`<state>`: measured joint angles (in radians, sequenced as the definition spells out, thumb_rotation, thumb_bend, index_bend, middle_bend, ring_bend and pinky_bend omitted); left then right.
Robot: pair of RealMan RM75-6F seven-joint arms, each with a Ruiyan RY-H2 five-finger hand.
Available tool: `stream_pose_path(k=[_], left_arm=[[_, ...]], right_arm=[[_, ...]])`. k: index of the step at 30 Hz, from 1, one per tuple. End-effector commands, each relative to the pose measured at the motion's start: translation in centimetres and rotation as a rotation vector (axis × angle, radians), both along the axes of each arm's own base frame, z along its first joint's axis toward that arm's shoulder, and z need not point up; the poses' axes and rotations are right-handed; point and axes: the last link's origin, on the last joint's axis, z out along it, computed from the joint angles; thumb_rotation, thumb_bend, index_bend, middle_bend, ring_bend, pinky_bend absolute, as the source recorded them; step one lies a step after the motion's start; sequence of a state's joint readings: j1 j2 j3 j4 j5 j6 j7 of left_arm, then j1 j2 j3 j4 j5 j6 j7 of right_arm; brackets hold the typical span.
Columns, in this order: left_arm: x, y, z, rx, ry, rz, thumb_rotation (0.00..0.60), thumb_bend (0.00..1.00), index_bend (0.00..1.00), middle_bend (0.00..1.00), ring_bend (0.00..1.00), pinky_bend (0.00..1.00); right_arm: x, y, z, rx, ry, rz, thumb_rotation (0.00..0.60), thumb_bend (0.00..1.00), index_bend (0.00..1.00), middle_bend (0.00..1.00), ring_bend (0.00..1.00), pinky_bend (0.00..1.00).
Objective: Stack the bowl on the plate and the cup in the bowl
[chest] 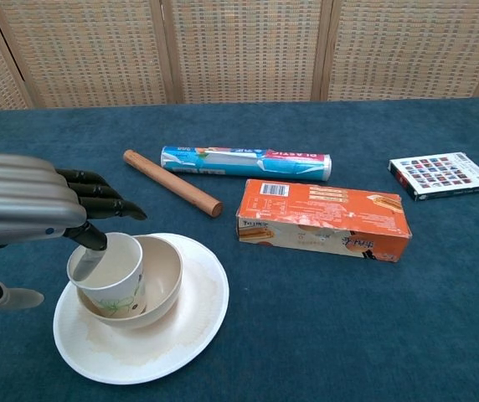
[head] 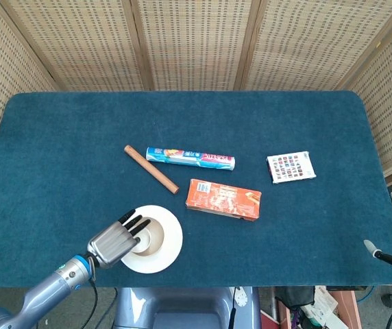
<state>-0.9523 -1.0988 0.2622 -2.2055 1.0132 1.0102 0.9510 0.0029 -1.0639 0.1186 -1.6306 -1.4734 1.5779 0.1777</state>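
Note:
A white paper plate [chest: 191, 331] lies near the table's front left, and a cream bowl [chest: 162, 270] sits on it. The paper cup [chest: 108, 274] with a green flower print stands in the bowl, leaning against its left rim. My left hand [chest: 23, 209] hovers over the plate's left side with its fingers spread. One fingertip dips inside the cup's rim, while the thumb stays well left of the cup. In the head view the left hand [head: 114, 241] covers the left part of the plate [head: 172, 236]. Only the thumb and another finger of my right hand [head: 372, 247] show, at the table's front right corner, holding nothing.
A wooden rod [chest: 172, 182] and a foil-wrap roll [chest: 248, 162] lie behind the plate. An orange box [chest: 323, 219] sits to its right, and a small patterned card box [chest: 443, 174] lies further right. Wicker screens stand behind the table.

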Motion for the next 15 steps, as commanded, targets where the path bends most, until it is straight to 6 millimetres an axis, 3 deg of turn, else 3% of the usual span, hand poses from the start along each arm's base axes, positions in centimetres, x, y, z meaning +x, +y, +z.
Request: stream_pose_path(k=[1, 15], left_arm=[[-0.3, 0.0, 0.3, 0.010, 0.000, 0.003, 0.600, 0.30, 0.44, 0.00, 0.00, 0.00], [0.7, 1.0, 2.0, 0.102, -0.162, -0.002, 0.600, 0.30, 0.44, 0.00, 0.00, 0.00]], right_arm=[[0.0, 0.0, 0.0, 0.002, 0.001, 0.000, 0.600, 0.14, 0.00, 0.00, 0.00, 0.00], [0.1, 0.0, -0.2, 0.006, 0.003, 0.001, 0.600, 0.14, 0.00, 0.00, 0.00, 0.00]])
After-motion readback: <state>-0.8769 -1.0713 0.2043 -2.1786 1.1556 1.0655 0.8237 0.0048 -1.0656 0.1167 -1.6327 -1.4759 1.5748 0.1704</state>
